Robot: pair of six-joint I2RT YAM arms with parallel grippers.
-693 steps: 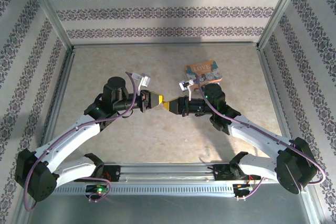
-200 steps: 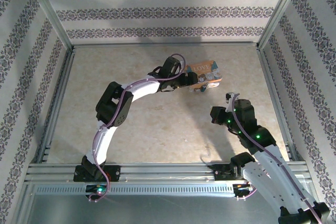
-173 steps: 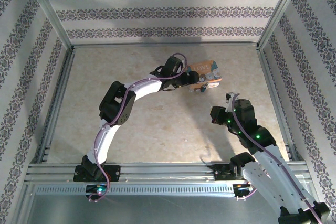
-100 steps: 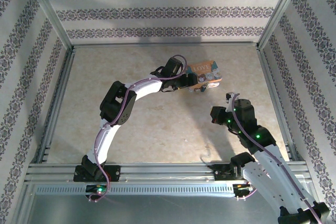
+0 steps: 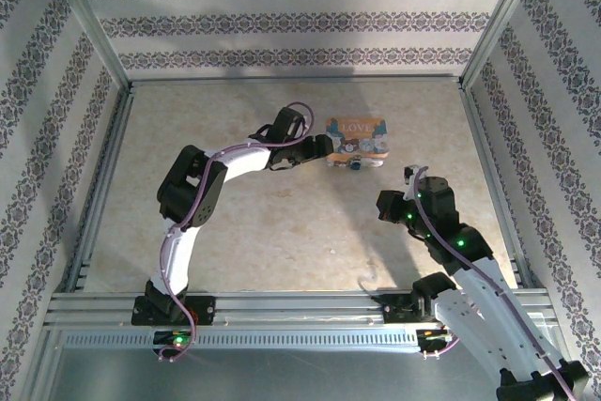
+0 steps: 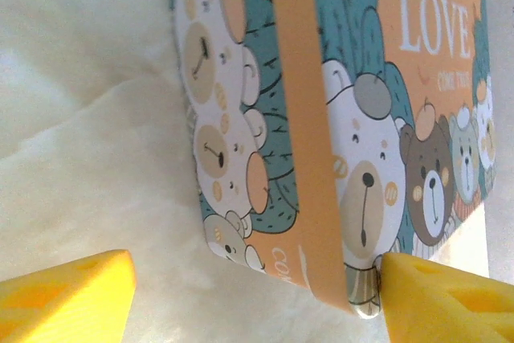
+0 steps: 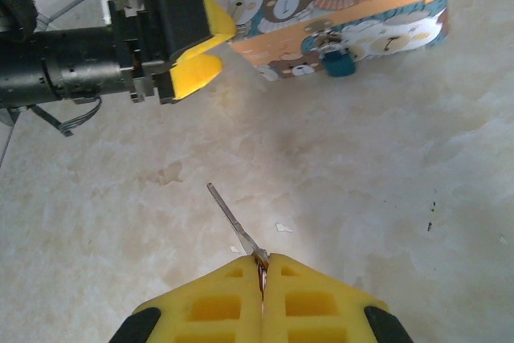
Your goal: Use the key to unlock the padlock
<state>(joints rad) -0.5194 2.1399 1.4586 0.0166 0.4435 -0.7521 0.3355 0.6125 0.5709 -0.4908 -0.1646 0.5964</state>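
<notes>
A small teal padlock (image 7: 337, 62) hangs from the clasp on the front of an orange "LOVE" tin box with cartoon bears (image 5: 357, 135), (image 7: 345, 6), (image 6: 385, 118). In the top view the padlock (image 5: 360, 162) shows as a dark spot at the box's near edge. My left gripper (image 5: 324, 149), (image 6: 257, 279) is open at the box's left end, one yellow finger (image 6: 450, 303) touching its corner. My right gripper (image 7: 263, 263), (image 5: 385, 206) is shut on the key (image 7: 233, 218). The thin silvery shaft points left of the box, well short of it. The key's head is hidden between the fingers.
The box sits at the back middle of a beige marbled table (image 5: 282, 223), fenced by a metal frame (image 5: 291, 82) and patterned walls. From the right wrist view, the left arm's black body (image 7: 72, 62) lies to the left of the box.
The left gripper has moved right and down to the box, and the box has slid left and turned squarer to the back wall. The right arm with the key has moved right and down.
</notes>
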